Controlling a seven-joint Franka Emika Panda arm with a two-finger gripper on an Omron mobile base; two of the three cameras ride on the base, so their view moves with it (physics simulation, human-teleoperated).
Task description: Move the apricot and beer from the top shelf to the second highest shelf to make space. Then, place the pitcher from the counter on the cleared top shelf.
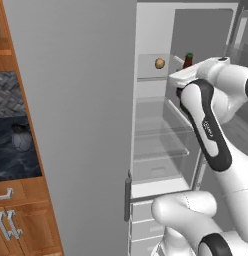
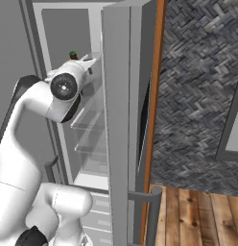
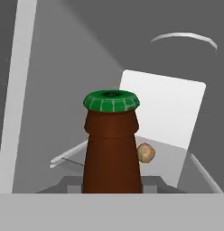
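The beer [image 3: 112, 153], a brown bottle with a green cap, stands upright right in front of the hand, and my gripper [image 3: 112, 186] is shut on its neck. From the left base view only the cap and neck of the beer [image 1: 188, 60] show above the white hand, over the right part of the top shelf [image 1: 148, 78]. The apricot [image 1: 160, 63] lies on that shelf a little to the bottle's left, and in the hand view the apricot [image 3: 146, 153] sits just behind it. The second highest shelf [image 1: 156, 133] below is bare. The pitcher [image 1: 20, 138] stands on the counter [image 1: 16, 162] at far left.
The open fridge door [image 1: 76, 125] stands as a wide grey panel between the counter and the fridge interior. Lower glass shelves [image 1: 158, 154] and white drawers [image 1: 141, 220] sit beneath. My arm's elbow [image 1: 208, 130] reaches in from the right, close to the fridge's right wall.
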